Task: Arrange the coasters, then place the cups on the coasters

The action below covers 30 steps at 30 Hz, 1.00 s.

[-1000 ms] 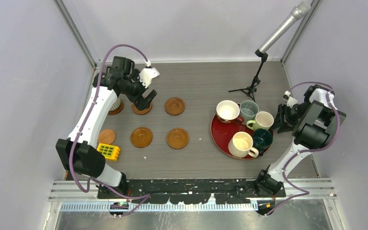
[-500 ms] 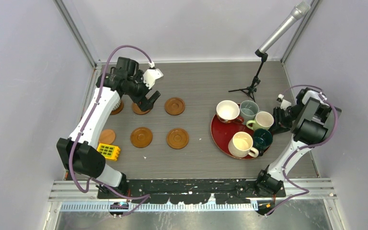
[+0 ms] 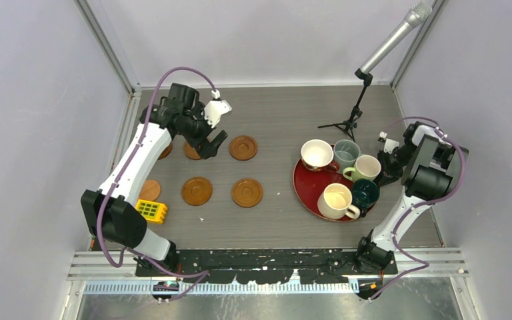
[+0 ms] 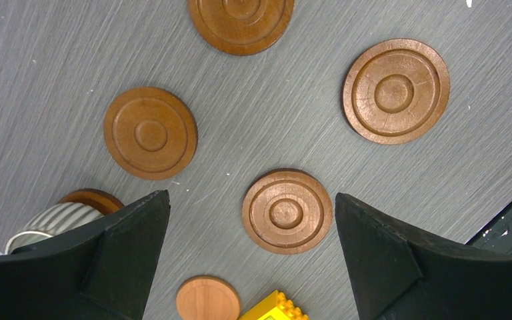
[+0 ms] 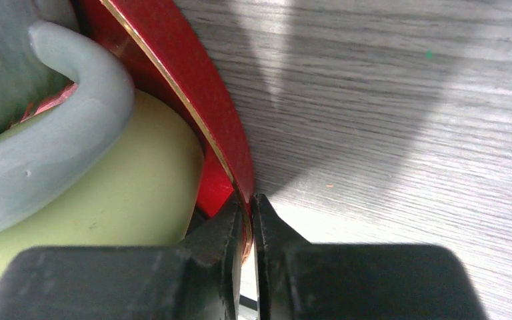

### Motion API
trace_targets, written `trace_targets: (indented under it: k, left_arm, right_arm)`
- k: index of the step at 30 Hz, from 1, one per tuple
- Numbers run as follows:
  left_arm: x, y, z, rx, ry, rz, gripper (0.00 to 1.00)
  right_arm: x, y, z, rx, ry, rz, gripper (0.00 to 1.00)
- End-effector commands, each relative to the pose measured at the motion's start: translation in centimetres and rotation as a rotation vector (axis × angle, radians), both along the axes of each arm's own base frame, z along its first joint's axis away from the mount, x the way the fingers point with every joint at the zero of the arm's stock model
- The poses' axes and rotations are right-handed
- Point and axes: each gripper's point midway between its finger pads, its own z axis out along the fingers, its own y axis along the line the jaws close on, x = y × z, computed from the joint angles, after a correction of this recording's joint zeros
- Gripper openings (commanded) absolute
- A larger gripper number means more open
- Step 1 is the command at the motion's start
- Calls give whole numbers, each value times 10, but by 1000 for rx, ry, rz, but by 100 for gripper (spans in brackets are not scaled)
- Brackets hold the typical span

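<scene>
Several brown coasters lie at the left, among them one at the back [image 3: 243,147] and two in front [image 3: 197,191] [image 3: 247,192]. My left gripper [image 3: 211,143] hangs open above them, holding nothing. The left wrist view shows a grooved coaster [image 4: 287,211] between the open fingers and a ribbed cup [image 4: 60,223] standing on a coaster [image 4: 92,199]. On the red tray [image 3: 309,189] stand a white cup [image 3: 317,155], a grey-blue cup [image 3: 347,152], a pale green cup [image 3: 367,167], a dark teal cup [image 3: 365,192] and a cream cup [image 3: 337,200]. My right gripper [image 5: 250,201] is shut on the tray's rim [image 5: 200,100], beside the green cup [image 5: 127,193].
A yellow toy brick [image 3: 151,211] lies near a small plain wooden disc [image 3: 149,190] at the front left. A microphone on a small tripod [image 3: 344,124] stands behind the tray. Walls enclose the table on three sides.
My right gripper has closed its jaws onto the red tray's rim. The left gripper has drifted a little to the right, still open.
</scene>
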Motion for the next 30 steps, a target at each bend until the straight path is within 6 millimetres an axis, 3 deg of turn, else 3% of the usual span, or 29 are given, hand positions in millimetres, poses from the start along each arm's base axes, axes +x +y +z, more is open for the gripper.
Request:
trace_targets:
  k: [1,7,13,15,20,25,30]
  left_arm:
    - [4,-6,5,-24,-28,9,96]
    - [1,-14,0,-43,-9,13,96]
    - [-6,-39,-11,-67,26,1,95]
    - [-12,-54,-15,-77,40,-15,95]
    - [-25,-102,-24,-59,17,-101,96]
    - [-12,-147,-32,-61,-42,-90,98]
    - [-5,-196,-31,-204,70,-7,100]
  right_arm:
    - [8,55,21,163,-43,-11,13]
    - [8,73,23,176,-40,1,10]
    - [8,77,26,184,-33,-6,11]
    - [9,76,31,188,-32,-11,15]
    - [13,64,54,191,-66,-51,36]
    - [10,43,80,149,-111,-57,50]
    - [4,27,102,124,-138,-81,60]
